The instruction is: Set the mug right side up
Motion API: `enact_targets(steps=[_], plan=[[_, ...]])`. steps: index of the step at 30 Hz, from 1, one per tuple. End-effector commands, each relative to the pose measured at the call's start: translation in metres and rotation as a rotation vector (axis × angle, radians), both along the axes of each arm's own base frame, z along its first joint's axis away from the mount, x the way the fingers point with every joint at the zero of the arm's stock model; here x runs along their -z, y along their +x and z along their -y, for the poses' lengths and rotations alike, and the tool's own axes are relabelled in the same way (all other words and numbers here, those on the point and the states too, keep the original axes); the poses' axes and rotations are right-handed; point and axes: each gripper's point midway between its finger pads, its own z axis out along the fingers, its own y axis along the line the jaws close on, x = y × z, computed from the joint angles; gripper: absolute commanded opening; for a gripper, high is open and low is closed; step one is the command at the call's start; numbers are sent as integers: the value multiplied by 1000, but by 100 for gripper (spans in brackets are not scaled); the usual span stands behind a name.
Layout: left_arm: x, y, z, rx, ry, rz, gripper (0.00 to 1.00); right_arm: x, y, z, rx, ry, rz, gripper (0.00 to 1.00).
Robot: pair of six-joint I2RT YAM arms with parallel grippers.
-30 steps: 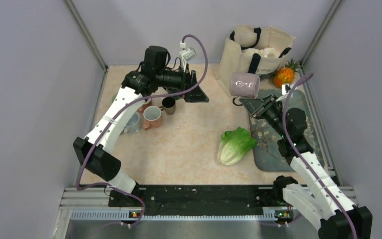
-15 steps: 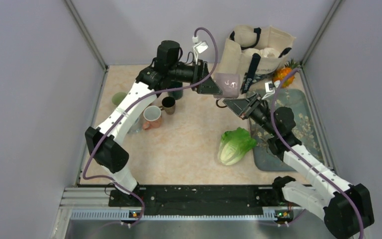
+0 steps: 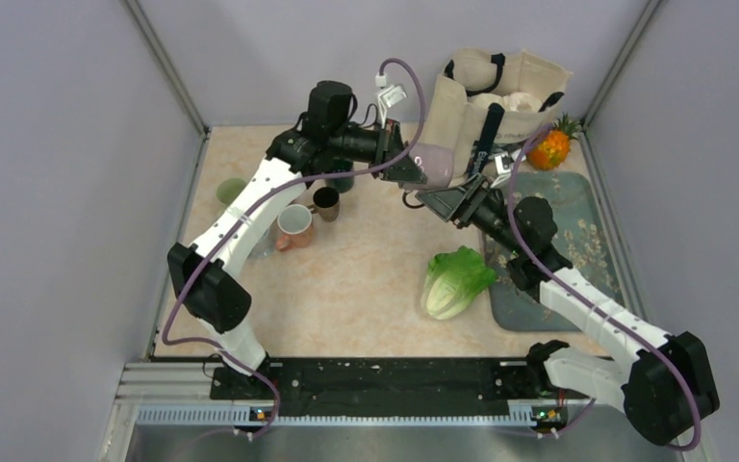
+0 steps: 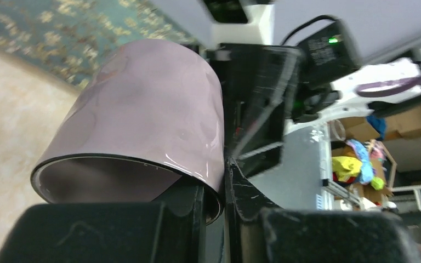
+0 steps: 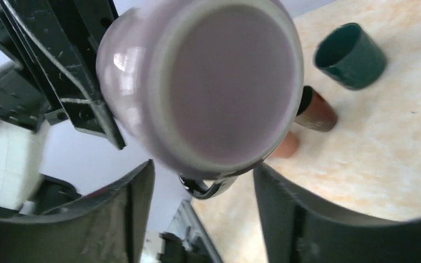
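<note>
Mug [image 3: 435, 162] passed across within the last second: carried by right gripper [image 3: 441, 200] from over the tray [image 3: 587, 207] toward mid-table, and met there by left gripper [image 3: 410, 166]. Now hanging in the air just in front of the bag [image 3: 500, 91], between the two grippers, lying on its side with mouth toward the left arm and base toward the right wrist camera. Pinched at the rim by the left, one finger inside the wall and one outside, clamped tight. Right fingers spread wide on either side of the handle [image 5: 205, 187], seemingly touching nothing, so released by the look of it. Likely meaning: earlier hold swapped for a rim hold, fit for a wrist roll to bring the mouth upward. Not yet upright, not yet set down. Safer with the right arm backed clear first, to avoid a knock on the handle.
</note>
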Motion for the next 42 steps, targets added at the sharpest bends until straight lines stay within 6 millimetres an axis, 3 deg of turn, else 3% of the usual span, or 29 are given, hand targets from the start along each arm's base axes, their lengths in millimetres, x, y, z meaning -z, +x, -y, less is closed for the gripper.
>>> enact_targets(steps=[1,2,3,7,10,15,22,29,32,38,42], plan=[[5,27,-26,-173,123,181,0,11,3,2,34,-190,51,86],[11,32,-32,-201,165,220,0,21,4,5,41,-238,32,96],[17,39,-37,-232,209,257,0,29,5,7,49,-277,19,99],[37,66,-63,-330,381,391,0,44,4,20,91,-372,0,99],[47,93,-97,-425,553,474,0,44,4,29,128,-424,11,99],[48,137,-189,-598,890,673,0,42,0,45,177,-509,48,99],[57,161,-325,-731,1193,593,0,54,-5,55,192,-568,54,99],[77,137,-453,-826,1415,381,0,63,-8,57,174,-620,56,99],[90,118,-494,-833,1466,278,0,68,-8,58,174,-633,47,99],[152,79,-529,-695,1474,66,0,77,-7,58,167,-647,30,99],[192,71,-546,-627,1452,-72,0,73,-6,59,172,-654,39,99]])
